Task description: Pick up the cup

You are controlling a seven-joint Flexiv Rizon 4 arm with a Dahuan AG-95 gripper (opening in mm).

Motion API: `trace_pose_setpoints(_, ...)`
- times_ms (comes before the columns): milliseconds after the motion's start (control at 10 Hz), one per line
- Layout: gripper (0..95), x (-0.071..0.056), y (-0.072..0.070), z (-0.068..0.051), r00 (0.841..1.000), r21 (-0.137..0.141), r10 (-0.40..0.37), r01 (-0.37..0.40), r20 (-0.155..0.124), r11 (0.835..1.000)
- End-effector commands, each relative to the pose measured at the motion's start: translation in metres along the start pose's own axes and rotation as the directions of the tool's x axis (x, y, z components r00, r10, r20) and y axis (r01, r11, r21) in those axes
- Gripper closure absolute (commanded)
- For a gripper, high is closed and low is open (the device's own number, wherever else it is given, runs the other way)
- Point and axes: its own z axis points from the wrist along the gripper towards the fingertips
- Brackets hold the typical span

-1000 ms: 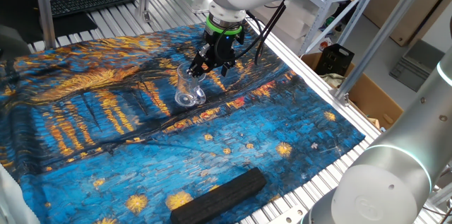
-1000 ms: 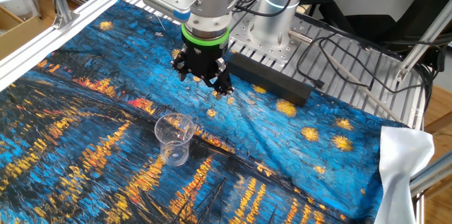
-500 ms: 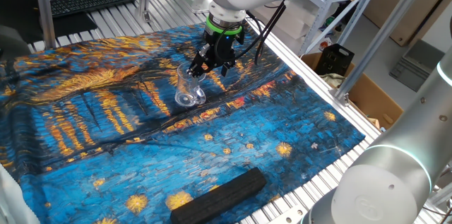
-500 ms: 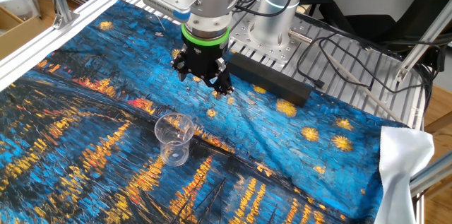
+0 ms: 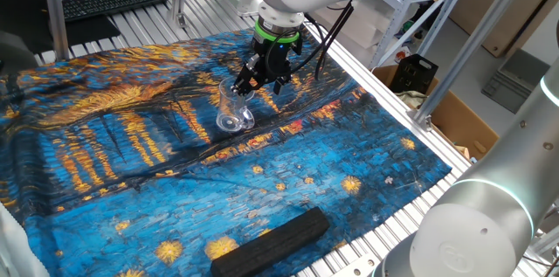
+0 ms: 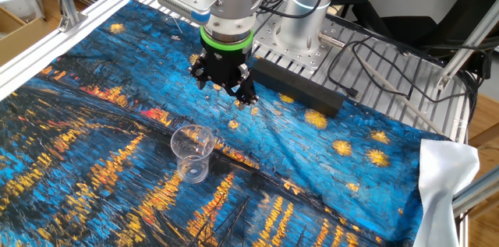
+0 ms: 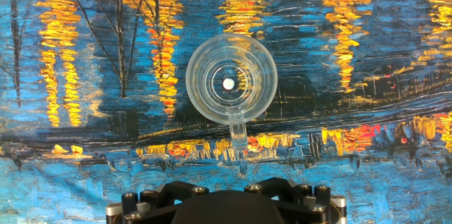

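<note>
Nothing's grabbed yet: gripper hovers above the upright cup just ahead, the jaws are wide open.

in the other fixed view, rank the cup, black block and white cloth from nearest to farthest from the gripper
1. cup, in front, on the painted cloth
2. black block, toward the arm's base
3. white cloth, far right table edge

One fixed view looks down across the painted cloth from its front; the other faces it from the opposite side. The hand view looks straight down, close. All three share the cup.
</note>
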Motion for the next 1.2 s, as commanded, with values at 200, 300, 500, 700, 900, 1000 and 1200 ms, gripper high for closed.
trace_pose_setpoints(200,95.0,0.0001,0.0000,0.0000,0.988,-0.038,0.148,-0.147,0.038,0.988)
trace_pose_setpoints(300,95.0,0.0001,0.0000,0.0000,0.988,-0.038,0.149,-0.147,0.037,0.988)
trace_pose_setpoints(500,95.0,0.0001,0.0000,0.0000,0.988,-0.038,0.149,-0.147,0.037,0.988)
trace_pose_setpoints(700,95.0,0.0001,0.0000,0.0000,0.988,-0.038,0.148,-0.147,0.037,0.988)
trace_pose_setpoints(900,95.0,0.0001,0.0000,0.0000,0.988,-0.038,0.147,-0.145,0.037,0.989)
trace_pose_setpoints(1000,95.0,0.0001,0.0000,0.0000,0.989,-0.038,0.146,-0.145,0.037,0.989)
trace_pose_setpoints(1200,95.0,0.0001,0.0000,0.0000,0.989,-0.038,0.146,-0.145,0.037,0.989)
